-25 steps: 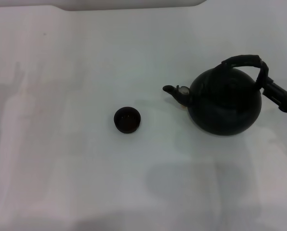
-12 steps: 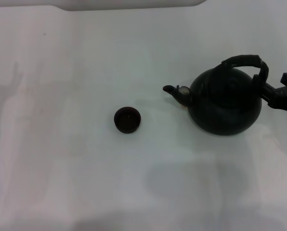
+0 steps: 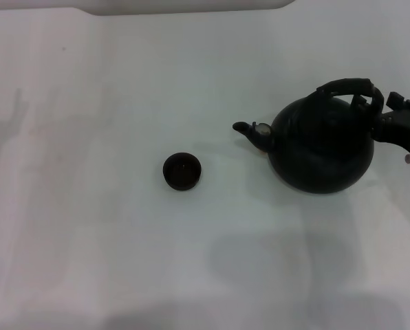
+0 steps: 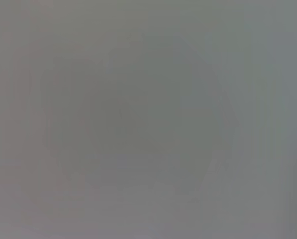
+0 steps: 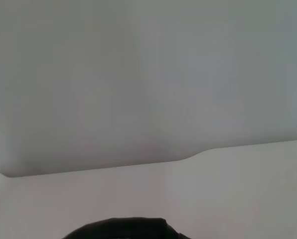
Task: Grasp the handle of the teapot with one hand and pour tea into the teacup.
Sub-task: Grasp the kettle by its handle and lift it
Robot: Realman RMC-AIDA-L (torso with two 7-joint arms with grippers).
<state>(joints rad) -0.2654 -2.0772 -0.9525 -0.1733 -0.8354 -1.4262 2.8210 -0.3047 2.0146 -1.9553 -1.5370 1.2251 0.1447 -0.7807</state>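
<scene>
My right claw (image 3: 382, 118) is reaching in from the right, right by the black handle (image 3: 349, 87) of the teapot (image 3: 322, 146), but it is still open, not yet gripping. The teapot is sitting on the white table (image 3: 122, 240), pointing its spout at the little teacup (image 3: 182, 170), which is sitting well apart.

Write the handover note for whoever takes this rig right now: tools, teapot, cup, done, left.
Right tool: at the right end of the teapot's handle, reaching in from the right edge of the head view. It has not yet closed on the handle.
Left tool: not in view.
Teapot: upright on the white table, right of centre, spout pointing toward the robot's left.
Teacup: upright on the table, to the left of the spout and apart from it.
Done: right arm brought to the handle.
Left: close the grip, lift, carry the spout over the cup, tilt and pour.
</scene>
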